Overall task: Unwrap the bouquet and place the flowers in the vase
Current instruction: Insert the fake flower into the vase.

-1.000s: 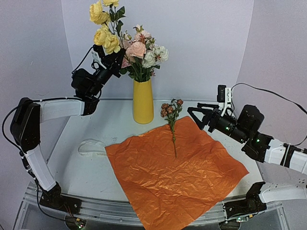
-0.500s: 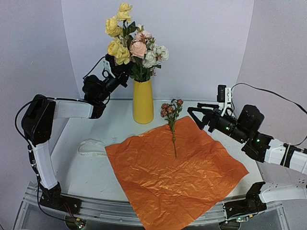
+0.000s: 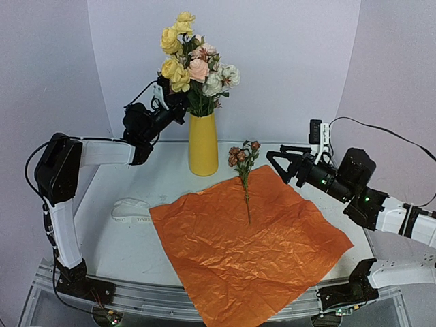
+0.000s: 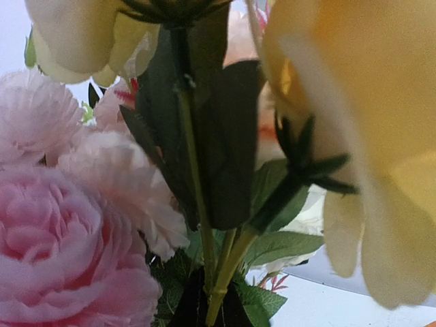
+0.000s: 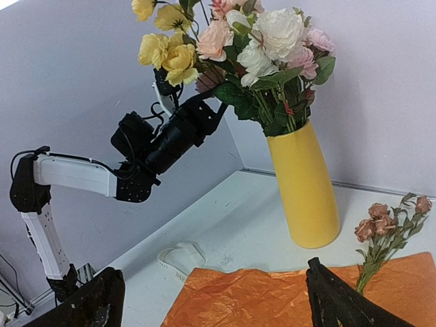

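Over the last second our left gripper (image 3: pixel 176 103) has swung the yellow flowers (image 3: pixel 176 51) in from the left. They now stand right above it, pressed against the bunch (image 3: pixel 211 75) already in the vase (image 3: pixel 203 146). The gripper is clamped tight on their stem. We judge the stem still has to go down into the vase, whose mouth sits just below and to the right of that gripper.

The right gripper (image 3: pixel 276 168) has not moved; its jaws gape wide and hold nothing. A sprig of rust-brown blooms (image 3: pixel 243 162) lies just left of it on the spread orange paper (image 3: pixel 252 238), so that one is still to be done. The ribbon (image 3: pixel 128 210) lies on the table (image 3: pixel 109 252), nearer our bases than the left gripper.

In the left wrist view petals fill much of the picture. We cannot see the vase mouth, or whether the stem end is over it.
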Controlling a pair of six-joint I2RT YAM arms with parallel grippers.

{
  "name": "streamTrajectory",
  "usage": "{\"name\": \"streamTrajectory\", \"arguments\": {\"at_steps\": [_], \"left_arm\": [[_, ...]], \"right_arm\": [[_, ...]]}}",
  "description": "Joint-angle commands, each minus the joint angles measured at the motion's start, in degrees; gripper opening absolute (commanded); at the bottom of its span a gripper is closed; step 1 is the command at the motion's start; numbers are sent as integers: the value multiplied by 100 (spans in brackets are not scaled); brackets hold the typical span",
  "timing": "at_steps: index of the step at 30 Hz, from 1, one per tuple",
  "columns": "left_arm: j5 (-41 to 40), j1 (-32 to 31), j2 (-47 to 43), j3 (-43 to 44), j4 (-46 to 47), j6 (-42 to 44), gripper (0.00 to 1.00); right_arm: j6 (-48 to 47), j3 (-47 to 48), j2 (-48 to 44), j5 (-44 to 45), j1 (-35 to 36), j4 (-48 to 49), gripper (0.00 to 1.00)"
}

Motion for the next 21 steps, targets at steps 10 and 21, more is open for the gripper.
{"name": "streamTrajectory", "arguments": {"at_steps": [10,21], "left_arm": [[242,-10,388,57,-483,-312,0],[222,-8,204,-222,-497,-408,23]], "right_arm": [[-8,311,-32,-99,16,141,93],[128,337,96,235,16,50,93]]}}
